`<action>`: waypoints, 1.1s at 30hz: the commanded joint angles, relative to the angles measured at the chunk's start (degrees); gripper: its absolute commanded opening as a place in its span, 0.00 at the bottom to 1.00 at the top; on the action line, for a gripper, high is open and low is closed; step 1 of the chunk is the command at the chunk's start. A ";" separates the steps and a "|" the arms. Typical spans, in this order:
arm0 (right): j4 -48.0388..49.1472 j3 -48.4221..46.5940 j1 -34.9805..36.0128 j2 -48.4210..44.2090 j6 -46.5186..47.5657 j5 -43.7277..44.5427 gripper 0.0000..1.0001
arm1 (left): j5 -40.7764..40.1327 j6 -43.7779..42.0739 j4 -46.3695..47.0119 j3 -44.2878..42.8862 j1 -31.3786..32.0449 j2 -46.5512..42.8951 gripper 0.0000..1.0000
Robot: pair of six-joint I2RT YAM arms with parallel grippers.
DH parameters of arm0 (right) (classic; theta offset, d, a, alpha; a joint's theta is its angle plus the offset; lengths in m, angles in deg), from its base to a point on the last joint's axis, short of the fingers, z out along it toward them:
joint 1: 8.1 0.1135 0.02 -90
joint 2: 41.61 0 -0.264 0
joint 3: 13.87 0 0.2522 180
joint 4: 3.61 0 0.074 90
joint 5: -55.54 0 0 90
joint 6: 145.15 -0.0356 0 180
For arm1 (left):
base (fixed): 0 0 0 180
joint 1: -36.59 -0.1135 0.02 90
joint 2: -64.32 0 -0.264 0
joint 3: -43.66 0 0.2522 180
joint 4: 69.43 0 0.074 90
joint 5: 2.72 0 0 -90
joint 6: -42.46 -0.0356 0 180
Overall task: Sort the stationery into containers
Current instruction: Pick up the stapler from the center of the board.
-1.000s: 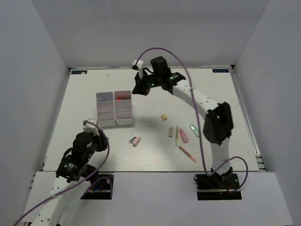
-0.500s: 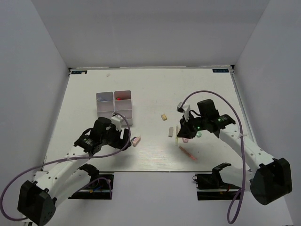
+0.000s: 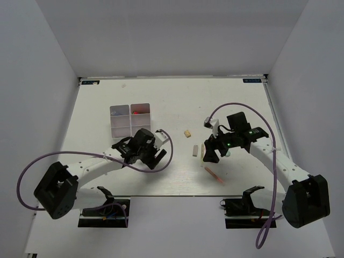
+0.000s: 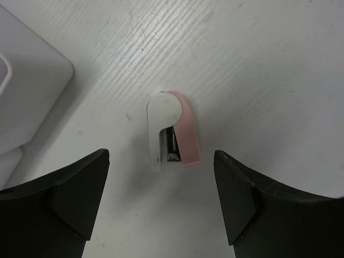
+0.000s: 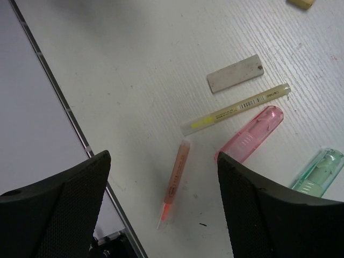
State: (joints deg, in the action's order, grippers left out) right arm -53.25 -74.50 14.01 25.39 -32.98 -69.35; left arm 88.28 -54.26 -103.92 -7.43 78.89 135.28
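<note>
A white counter (image 3: 107, 97) sits boxed in by plain white walls (image 3: 172, 37). There is a line of small print along the yellowish pen (image 5: 236, 108), too fine to read with certainty.

The top view shows the tray (image 3: 130, 124), on the left half of the counter. Its compartments run in two columns, with a red item (image 3: 141, 112) in the far right one, and its near end is hidden by the left arm. That view hides what lies under the left gripper (image 4: 161, 183). The left wrist view shows it: one pink-and-white piece (image 4: 172, 137) lying flat between the wide-apart jaws, beside a tray corner.

The right gripper (image 5: 161, 161), jaws likewise spread and holding nothing, hangs over the right-hand cluster. The right wrist view shows these:
- Two pens, the yellowish one and a pinkish-orange pen (image 5: 173, 180).
- Two highlighters, one pink highlighter (image 5: 250, 133) and one green highlighter (image 5: 318, 171).
- Two erasers, a grey eraser (image 5: 234, 73) and a beige eraser (image 5: 302, 2) cut off by the frame edge.
</note>
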 commanded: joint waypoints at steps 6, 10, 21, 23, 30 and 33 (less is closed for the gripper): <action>-1.65 -2.70 -0.31 -0.47 1.56 -1.14 0.82 | -5.30 -2.95 3.41 -6.71 1.99 8.83 0.89; -1.56 -2.52 -0.22 -1.00 1.56 -0.97 0.82 | -4.07 -1.10 4.29 -8.03 2.61 12.09 0.89; -1.47 -2.26 -0.57 -2.40 1.56 -0.96 0.82 | -5.92 1.18 2.63 -9.87 3.05 16.05 0.77; -1.30 -2.17 -0.40 -2.49 1.56 -1.05 0.82 | -5.74 1.62 1.84 -10.58 3.14 16.49 0.68; -1.30 -2.08 -0.75 -2.93 1.38 -1.05 0.82 | -4.86 3.02 0.96 -10.40 3.22 15.01 0.29; -1.12 -2.08 -0.75 -3.28 1.47 -1.31 0.82 | -4.95 3.12 0.34 -10.23 3.22 13.95 0.21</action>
State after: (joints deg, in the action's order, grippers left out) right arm -54.56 -74.83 13.61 23.58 -32.15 -69.37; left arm 83.23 -51.94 -102.68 -16.67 81.82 151.97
